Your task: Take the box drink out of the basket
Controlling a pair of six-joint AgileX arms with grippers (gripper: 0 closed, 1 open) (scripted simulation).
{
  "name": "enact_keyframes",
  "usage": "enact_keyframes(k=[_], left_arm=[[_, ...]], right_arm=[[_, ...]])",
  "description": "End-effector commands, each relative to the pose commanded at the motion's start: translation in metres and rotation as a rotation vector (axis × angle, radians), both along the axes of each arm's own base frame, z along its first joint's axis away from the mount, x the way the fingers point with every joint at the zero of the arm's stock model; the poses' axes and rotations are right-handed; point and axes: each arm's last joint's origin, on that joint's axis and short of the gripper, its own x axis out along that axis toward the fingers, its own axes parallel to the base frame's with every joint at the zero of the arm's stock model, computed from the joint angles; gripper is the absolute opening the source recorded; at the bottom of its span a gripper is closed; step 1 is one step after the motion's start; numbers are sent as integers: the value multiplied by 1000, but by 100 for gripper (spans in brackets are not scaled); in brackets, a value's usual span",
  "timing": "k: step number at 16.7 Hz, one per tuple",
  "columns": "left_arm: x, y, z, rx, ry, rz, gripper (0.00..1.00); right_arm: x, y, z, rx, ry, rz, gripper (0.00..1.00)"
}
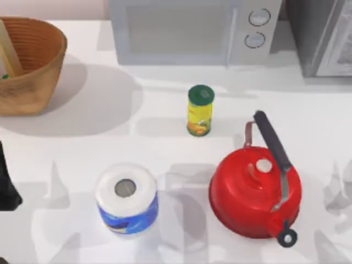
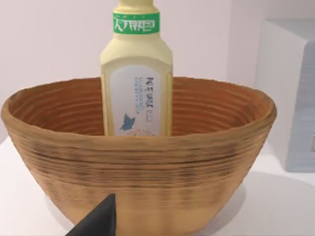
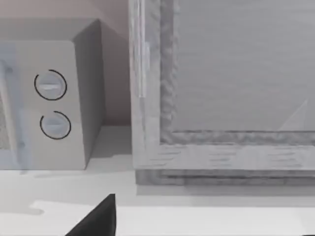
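Observation:
The basket (image 1: 33, 82) is a round brown wicker bowl at the table's back left corner. The box drink (image 2: 137, 78), pale yellow with a green band under its cap, stands upright inside it against the far wall; in the top view the box drink (image 1: 7, 52) leans at the basket's left side. My left arm (image 1: 6, 184) sits at the left edge, in front of the basket and apart from it. One dark finger (image 2: 101, 221) of the left gripper points at the basket's outer wall, its inner face bare. The right gripper's finger (image 3: 98, 219) faces the back appliances, holding nothing.
A green-lidded yellow can (image 1: 199, 110) stands mid-table. A paper roll (image 1: 126, 198) is at the front left and a red kettle (image 1: 256, 190) at the front right. A microwave (image 1: 192, 30) and a grey cabinet (image 1: 324, 33) line the back edge.

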Motion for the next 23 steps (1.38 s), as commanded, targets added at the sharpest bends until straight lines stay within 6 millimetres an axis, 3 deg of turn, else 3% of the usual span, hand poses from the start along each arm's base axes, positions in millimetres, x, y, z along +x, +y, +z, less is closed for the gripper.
enact_keyframes(k=[5, 11, 14, 17, 23], left_arm=[[3, 1, 5, -9, 4, 0, 100], [32, 5, 40, -14, -16, -1, 100], [64, 10, 56, -6, -26, -2, 100], [106, 18, 60, 1, -27, -3, 100], [185, 38, 24, 1, -14, -7, 100]], right_arm=[[0, 0, 0, 0, 0, 0, 100], [0, 0, 0, 0, 0, 0, 100], [0, 0, 0, 0, 0, 0, 100], [0, 0, 0, 0, 0, 0, 100], [0, 0, 0, 0, 0, 0, 100]])
